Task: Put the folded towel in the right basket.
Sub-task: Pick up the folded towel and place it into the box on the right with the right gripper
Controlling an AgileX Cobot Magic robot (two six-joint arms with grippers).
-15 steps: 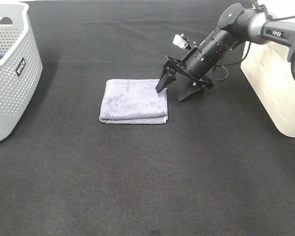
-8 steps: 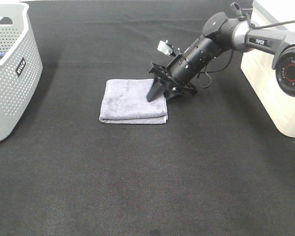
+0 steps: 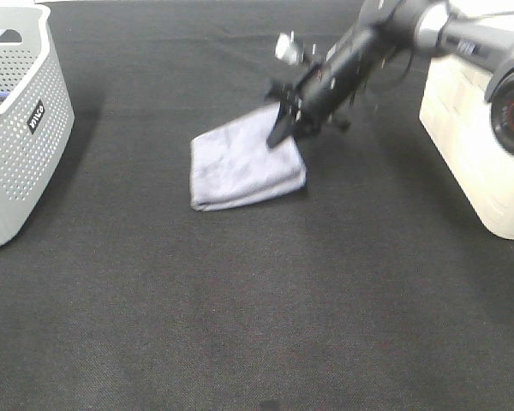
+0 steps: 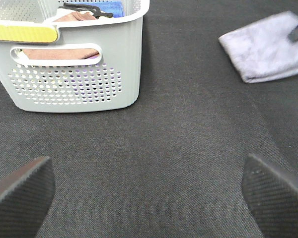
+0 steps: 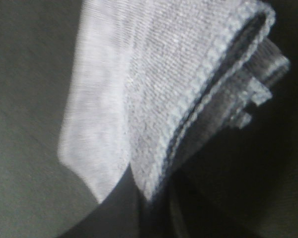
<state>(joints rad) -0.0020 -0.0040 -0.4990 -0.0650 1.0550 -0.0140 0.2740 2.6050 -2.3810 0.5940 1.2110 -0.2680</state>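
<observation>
pictured at mid-table on the black table cover (image 3: 240,325): the folded towel (image 3: 244,163), pale grey, layered, turned at an angle to the table's edges. near edge down on the cover, far right corner raised off it. well apart from both baskets.

caught at that raised corner by the right gripper (image 3: 286,134), pressed together on the cloth, one dark finger lying on top of the fold, all of it blurred in the high view. up close from the right wrist, only stacked hems of the folded towel (image 5: 154,89), stitched edges fanned apart, a dark finger shape against them, sharpness poor.

reaching in from the far right, the right arm (image 3: 385,34), black and silver, slanted down toward the towel. beside that arm at the table's right edge, the right basket (image 3: 475,145), cream-coloured, inside out of sight.

at the opposite edge, the left basket (image 3: 17,128), grey and perforated. seen from the left wrist holding a brown cloth (image 4: 59,52) and a blue item (image 4: 111,7), with a yellow strip (image 4: 22,32) along its rim.

left gripper (image 4: 149,193) spread wide, dark textured fingertips (image 4: 20,191) far apart over bare cover, nothing between them, near the left basket and well apart from the towel.
</observation>
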